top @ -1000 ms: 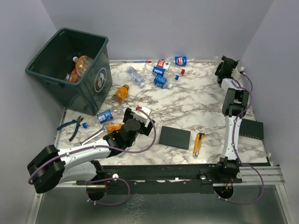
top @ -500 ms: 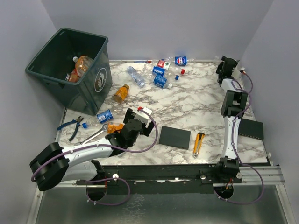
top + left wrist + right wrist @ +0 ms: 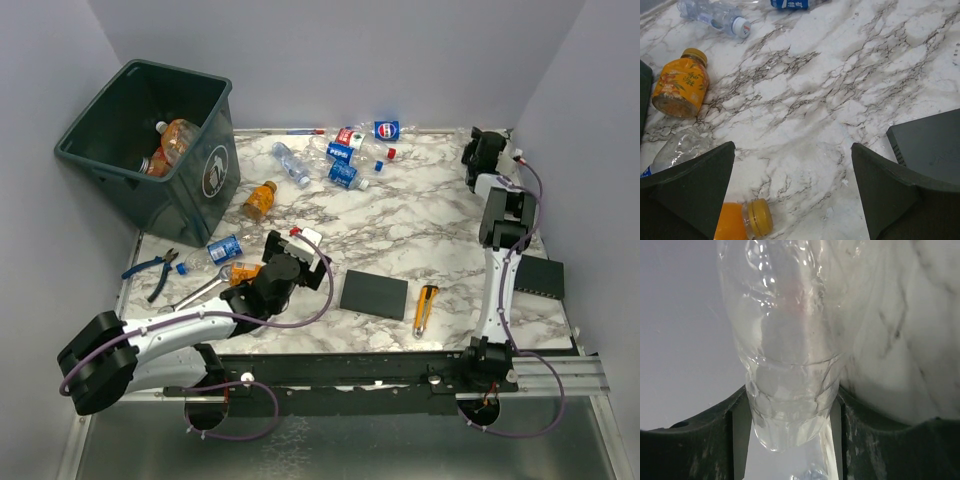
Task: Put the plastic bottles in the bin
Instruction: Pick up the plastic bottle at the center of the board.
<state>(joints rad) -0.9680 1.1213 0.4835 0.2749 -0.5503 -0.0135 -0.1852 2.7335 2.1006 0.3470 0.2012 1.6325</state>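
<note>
A little left of centre, the left claw (image 3: 792, 146) hangs over the marble surface (image 3: 400, 230) with its jaws spread wide and nothing between them. An orange bottle (image 3: 737, 225) lies just beside one finger, its yellow cap turned toward the gap. A second orange bottle (image 3: 682, 85) lies farther out, toward the bin.

Beyond them, loose bottles (image 3: 350, 155) are strewn along the far edge.

In the far right corner, the right claw (image 3: 792, 395) is closed against both flanks of a crushed clear bottle (image 3: 785, 340). The bottle's long axis runs straight out from the claw, in line with the fingers rather than across them. Whether it has left the surface cannot be told.

The bin (image 3: 150, 205) stands at the far left corner, well apart from this claw, with an orange jug (image 3: 175, 140) already inside. The bottle would likely have to cross the whole width of the surface, though the left arm is the nearer to the bin.
</note>
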